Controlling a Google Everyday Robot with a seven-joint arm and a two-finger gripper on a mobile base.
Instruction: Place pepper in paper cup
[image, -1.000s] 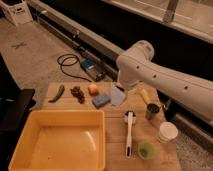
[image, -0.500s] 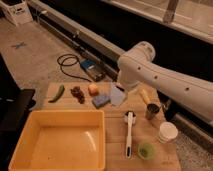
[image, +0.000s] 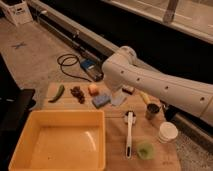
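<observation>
At the upper left corner of the wooden desk (image: 114, 144) lies the green pepper (image: 57, 93), curved, alone and touching nothing. Well apart from it, at the lower right of the frame, the white paper cup (image: 167, 132) stands upright, just below a dark metal cup (image: 152, 111). A small green dish (image: 145, 149) sits near the bottom edge, left of the paper cup, with a white brush (image: 129, 133) lying lengthwise beside it.

Across the middle of the frame the thick white arm (image: 150, 82) reaches in from the right and bends down over the back of the desk. Its gripper (image: 119, 98) is well above the desk, hidden behind the arm's end; I cannot tell whether it is open or closed. It is far from both the pepper and the paper cup.

Between pepper and sponge lie a dark brown lump (image: 77, 92) and an orange block (image: 93, 89). A large yellow bin (image: 65, 114) fills the lower left. On the floor at upper left, a black cable (image: 67, 62) loops.
</observation>
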